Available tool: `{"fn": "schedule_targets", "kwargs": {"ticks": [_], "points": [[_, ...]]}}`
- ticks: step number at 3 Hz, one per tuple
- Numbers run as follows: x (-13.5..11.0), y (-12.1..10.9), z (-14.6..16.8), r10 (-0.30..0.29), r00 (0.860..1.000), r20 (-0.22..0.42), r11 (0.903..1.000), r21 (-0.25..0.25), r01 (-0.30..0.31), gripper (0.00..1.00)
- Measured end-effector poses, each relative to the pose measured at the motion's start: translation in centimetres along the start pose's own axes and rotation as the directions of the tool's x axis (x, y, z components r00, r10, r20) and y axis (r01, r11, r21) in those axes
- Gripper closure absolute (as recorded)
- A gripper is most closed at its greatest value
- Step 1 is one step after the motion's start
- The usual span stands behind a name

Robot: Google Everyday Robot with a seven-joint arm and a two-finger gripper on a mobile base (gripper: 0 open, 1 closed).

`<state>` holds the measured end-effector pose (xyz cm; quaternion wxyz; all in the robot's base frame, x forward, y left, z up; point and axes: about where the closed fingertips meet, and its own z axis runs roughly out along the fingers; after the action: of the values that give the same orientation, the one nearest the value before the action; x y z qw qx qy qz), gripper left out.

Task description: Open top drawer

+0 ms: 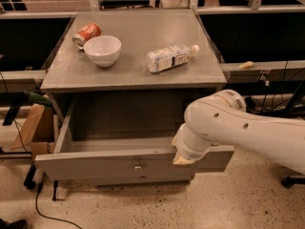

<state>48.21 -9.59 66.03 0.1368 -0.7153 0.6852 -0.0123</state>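
The top drawer [95, 166] of a grey cabinet [133, 73] stands wide open, its deep box empty and its front panel, with one small knob [137, 166] at centre, hanging out over the speckled floor. The robot's white arm [243, 130] reaches in from the right, and the gripper [183, 156] sits at the panel's upper edge, right of the knob, where it appears to touch the rim. The wrist hides it, so whether it is clenched or released cannot be told. On the cabinet top lie a white bowl [102, 50], a tipped red can [86, 34] just behind it and, well apart, a bottle [170, 57] on its side.
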Motion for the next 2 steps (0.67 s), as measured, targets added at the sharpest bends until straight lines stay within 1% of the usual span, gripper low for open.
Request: {"fn": "schedule_targets", "kwargs": {"ticks": [1,2], "points": [[0.22,0.57,0.08,0.003,1.0,0.007,1.0,-0.005,-0.003,1.0],[0.03,0.6,0.01,0.004,1.0,0.008,1.0,-0.005,-0.004,1.0]]}}
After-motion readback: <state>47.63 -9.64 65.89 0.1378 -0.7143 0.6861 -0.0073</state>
